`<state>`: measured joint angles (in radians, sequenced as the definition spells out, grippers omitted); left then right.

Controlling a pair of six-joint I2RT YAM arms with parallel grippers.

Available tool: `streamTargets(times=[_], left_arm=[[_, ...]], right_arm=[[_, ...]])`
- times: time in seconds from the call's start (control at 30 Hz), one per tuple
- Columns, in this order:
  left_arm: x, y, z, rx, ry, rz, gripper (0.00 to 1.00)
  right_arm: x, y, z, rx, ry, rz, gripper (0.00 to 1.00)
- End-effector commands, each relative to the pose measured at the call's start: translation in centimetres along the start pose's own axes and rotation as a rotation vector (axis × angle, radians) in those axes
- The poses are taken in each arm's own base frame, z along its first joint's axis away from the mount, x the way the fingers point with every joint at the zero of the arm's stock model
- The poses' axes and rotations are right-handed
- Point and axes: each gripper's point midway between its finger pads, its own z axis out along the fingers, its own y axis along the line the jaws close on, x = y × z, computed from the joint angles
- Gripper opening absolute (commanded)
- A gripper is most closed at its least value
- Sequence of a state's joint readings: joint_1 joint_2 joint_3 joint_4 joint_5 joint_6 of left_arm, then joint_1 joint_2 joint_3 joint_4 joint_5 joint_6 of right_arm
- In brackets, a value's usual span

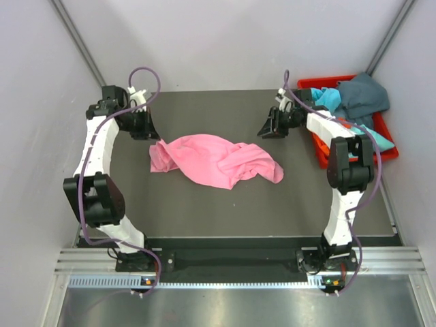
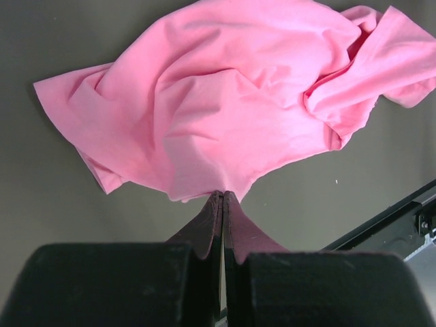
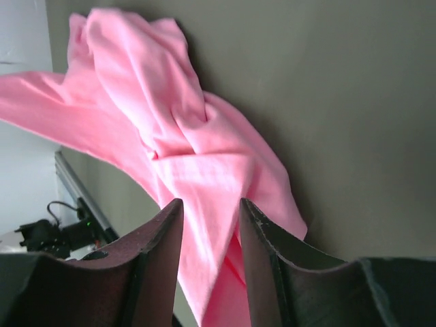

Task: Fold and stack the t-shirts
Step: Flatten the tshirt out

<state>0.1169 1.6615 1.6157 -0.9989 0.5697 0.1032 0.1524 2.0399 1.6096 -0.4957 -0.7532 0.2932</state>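
Note:
A bright pink t-shirt (image 1: 218,160) lies crumpled in the middle of the dark table, also in the left wrist view (image 2: 225,102) and the right wrist view (image 3: 204,170). My left gripper (image 1: 145,133) holds the shirt up by its back-left edge. It is shut (image 2: 223,194), its tips pinching the cloth's hem, which rises to a peak at them. My right gripper (image 1: 270,131) hangs behind the shirt's right end, apart from it. It is open (image 3: 211,204), with only the pink cloth beyond showing through the gap. A turquoise t-shirt (image 1: 327,97) and a dark teal-grey one (image 1: 364,95) lie heaped in the bin.
A red plastic bin (image 1: 319,148) stands at the table's back right, beside the right arm. Pale walls close in on the left, back and right. A metal rail (image 1: 231,262) runs along the near edge by the arm bases.

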Motion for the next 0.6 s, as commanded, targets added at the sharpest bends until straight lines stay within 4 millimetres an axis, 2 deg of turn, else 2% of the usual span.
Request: streamTargets(times=[0.0, 0.3, 0.57], left_arm=[[-0.1, -0.3, 0.3, 0.002, 0.01, 0.029, 0.0], [-0.3, 0.2, 1.5, -0.014, 0.034, 0.042, 0.0], [0.5, 0.5, 2.0, -0.015, 0.062, 0.034, 0.0]], right_arm=[[0.9, -0.3, -0.2, -0.046, 0.022, 0.047, 0.39], [0.7, -2.2, 2.0, -0.03, 0.051, 0.06, 0.38], [0.6, -1.7, 3.8, -0.056, 0.064, 0.044, 0.36]])
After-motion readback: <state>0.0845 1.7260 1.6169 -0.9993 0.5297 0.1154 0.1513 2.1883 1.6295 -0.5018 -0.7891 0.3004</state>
